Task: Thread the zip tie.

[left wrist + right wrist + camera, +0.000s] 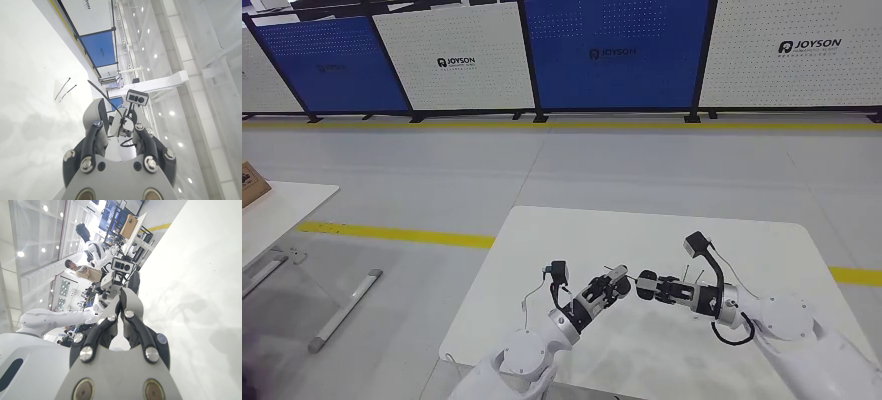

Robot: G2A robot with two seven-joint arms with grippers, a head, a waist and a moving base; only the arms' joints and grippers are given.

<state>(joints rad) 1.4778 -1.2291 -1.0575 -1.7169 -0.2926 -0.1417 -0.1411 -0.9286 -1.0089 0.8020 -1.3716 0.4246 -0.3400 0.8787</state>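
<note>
A black zip tie [102, 95] sticks out as a thin straight strip from my right gripper [122, 123], above the white table [572, 240]. My right gripper [121, 292] is shut, its fingers pressed together on the tie's lower end. My left gripper [120, 115] is open and faces it almost tip to tip, with its fingers [100, 111] standing to either side of the right gripper's tip. From above, the left gripper [619, 282] and right gripper [646, 281] meet over the table's middle. The tie's head end is hidden.
Two spare black zip ties [65, 89] lie side by side on the table beyond the grippers. The table edge [474, 290] runs close to the left arm. Blue and white panel walls [612, 55] stand far behind.
</note>
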